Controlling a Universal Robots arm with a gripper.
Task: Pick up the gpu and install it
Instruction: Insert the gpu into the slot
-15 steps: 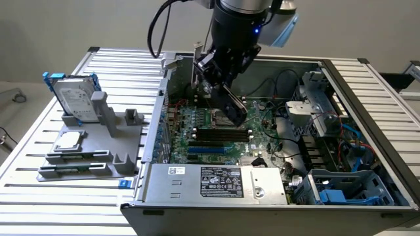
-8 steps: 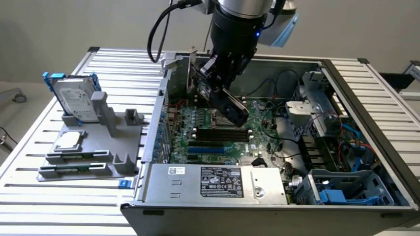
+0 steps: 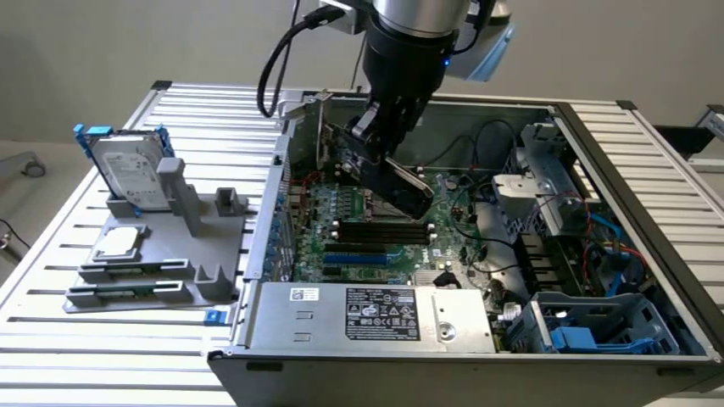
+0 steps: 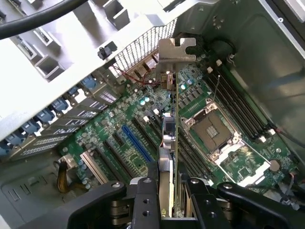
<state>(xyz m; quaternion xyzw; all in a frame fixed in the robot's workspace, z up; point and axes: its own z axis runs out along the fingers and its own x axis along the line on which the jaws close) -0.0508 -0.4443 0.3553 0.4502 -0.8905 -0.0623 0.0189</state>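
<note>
We see an open computer case (image 3: 453,381) exposing its motherboard (image 3: 351,212); beside it, a grey stand (image 3: 169,254) holds a hard drive (image 3: 127,170) and processor chip (image 3: 119,242).

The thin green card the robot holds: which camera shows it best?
The exterior view. There the thin green-and-black rectangular gpu card shows its broad side, tilted above the green motherboard, though the black end effector covers its top. The wrist view catches the gpu card edge-on, a thin strip clamped in the end effector.
</note>
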